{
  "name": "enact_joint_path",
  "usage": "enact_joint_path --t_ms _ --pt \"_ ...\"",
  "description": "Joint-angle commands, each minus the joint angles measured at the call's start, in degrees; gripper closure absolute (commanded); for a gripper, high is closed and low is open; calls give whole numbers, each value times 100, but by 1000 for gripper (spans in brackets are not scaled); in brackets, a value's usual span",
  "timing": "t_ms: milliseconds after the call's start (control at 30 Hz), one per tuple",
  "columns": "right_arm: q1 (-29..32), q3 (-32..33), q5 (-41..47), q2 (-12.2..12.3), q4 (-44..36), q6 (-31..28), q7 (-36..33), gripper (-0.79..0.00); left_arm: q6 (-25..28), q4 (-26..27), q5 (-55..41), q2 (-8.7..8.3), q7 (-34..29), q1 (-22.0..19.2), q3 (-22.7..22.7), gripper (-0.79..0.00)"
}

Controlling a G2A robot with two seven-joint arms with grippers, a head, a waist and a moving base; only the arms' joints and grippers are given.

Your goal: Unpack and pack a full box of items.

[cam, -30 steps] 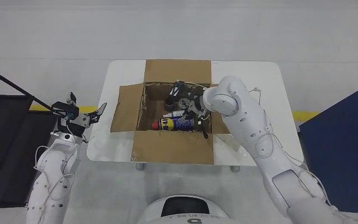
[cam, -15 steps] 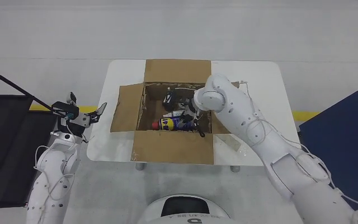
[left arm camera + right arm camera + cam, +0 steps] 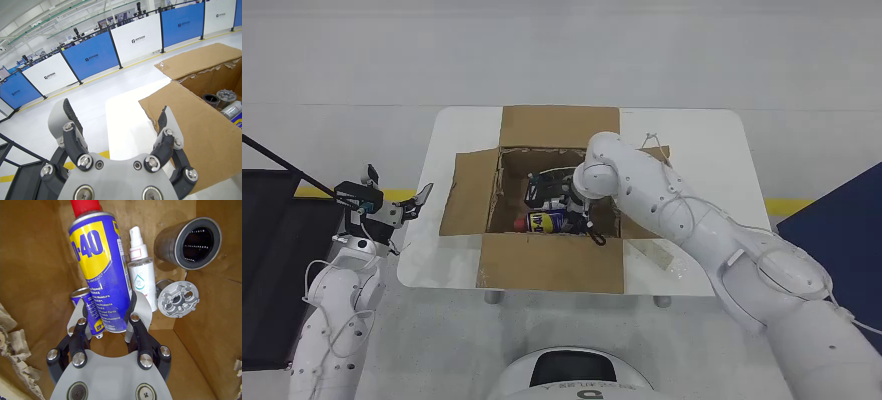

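Your right gripper has its fingers part open around the spray can inside the box; the left gripper fingers are apart.

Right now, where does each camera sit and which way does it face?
Top: above the arms, looking down at table and box; both arms show.
Left wrist: beside the table, facing the box's side; left gripper, open, in front.
Right wrist: inside the box, facing the can; right gripper at its base.
Shared: both wrist views show the bearing.
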State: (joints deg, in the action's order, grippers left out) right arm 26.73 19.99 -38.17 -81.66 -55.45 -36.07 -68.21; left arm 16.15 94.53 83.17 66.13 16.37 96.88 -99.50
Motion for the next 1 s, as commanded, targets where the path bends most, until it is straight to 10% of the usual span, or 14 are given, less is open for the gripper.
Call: enact_joint_path --t_ms 0,200,767,867,967 --pt "-103 -150 43 -71 139 10 -11 -409 0 0 0 0 0 0 0 -785" --pt "-312 -559 184 -311 531 2 -1 -480 0 0 0 0 0 0 0 -785" --pt "-459 -1025 -62 -1133 1868 -303 304 -369 0 0 0 0 0 0 0 -785" --pt "-450 -1025 -143 -1240 2076 -310 310 -265 0 0 0 0 0 0 0 -785" --pt "-452 -1025 -185 -1327 2238 -357 357 0 0 0 0 0 0 0 0 -785"
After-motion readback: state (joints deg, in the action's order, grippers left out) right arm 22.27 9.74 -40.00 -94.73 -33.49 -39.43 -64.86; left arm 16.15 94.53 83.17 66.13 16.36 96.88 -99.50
